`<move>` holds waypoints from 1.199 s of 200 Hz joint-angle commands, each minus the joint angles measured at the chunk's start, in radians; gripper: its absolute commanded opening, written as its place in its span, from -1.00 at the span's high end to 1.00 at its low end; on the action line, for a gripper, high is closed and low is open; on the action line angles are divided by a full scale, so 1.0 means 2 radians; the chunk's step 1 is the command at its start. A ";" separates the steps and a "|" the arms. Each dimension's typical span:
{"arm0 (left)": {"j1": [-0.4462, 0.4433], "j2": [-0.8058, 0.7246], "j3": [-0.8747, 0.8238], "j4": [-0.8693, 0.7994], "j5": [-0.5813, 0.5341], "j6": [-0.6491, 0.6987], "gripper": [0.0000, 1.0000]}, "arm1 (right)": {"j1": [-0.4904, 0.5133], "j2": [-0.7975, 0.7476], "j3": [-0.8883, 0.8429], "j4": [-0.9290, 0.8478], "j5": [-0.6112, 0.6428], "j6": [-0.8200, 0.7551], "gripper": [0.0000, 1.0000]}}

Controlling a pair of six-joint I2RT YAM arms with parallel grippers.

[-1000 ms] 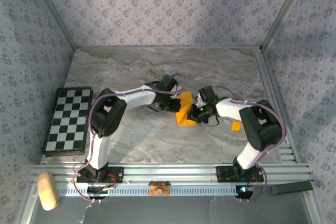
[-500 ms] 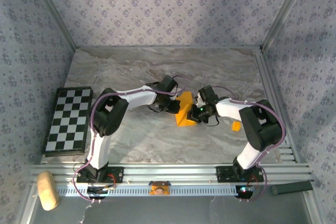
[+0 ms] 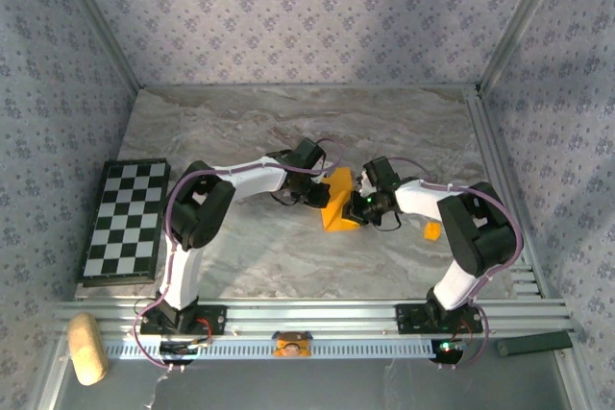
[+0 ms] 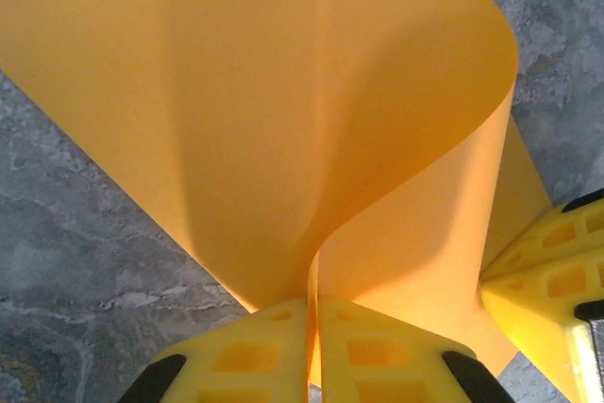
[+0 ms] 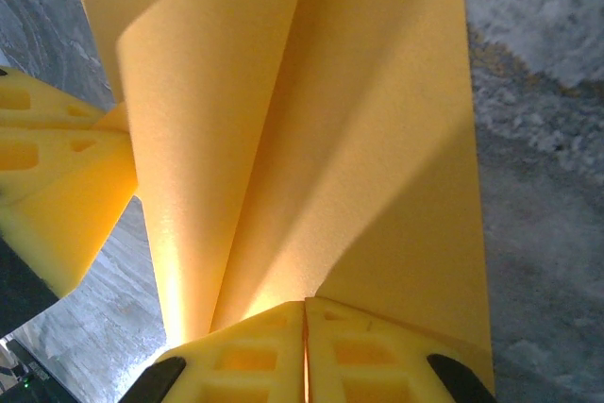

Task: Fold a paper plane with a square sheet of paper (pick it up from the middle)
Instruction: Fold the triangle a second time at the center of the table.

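- i am seeing the sheet of paper (image 3: 338,208) well to the right of the chequered board (image 3: 125,220), out on the marble table (image 3: 288,132), held between my two arms.
- my left gripper (image 4: 311,313) is pinching the paper on the side nearer the board. its yellow pads (image 4: 245,356) are pressed together, with the sheet running up out of the seam between them.
- my right gripper (image 5: 304,318) is pinching it too, its jaws closed on a folded part, on the side farther from the board.
- the two grips are sitting close together, so the paper is bowing and doubling over between them. i judge i am holding it this way to bring the halves together for a centre crease.
- a tiny orange bit (image 3: 432,230) is lying farther right of the board, apart from the paper.
- i am expecting to need the edges lined up before pressing down, or the crease risks going crooked.
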 commanded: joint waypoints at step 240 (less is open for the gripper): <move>0.002 0.023 0.024 -0.012 -0.009 0.013 0.79 | -0.004 0.015 -0.004 -0.034 0.020 -0.012 0.81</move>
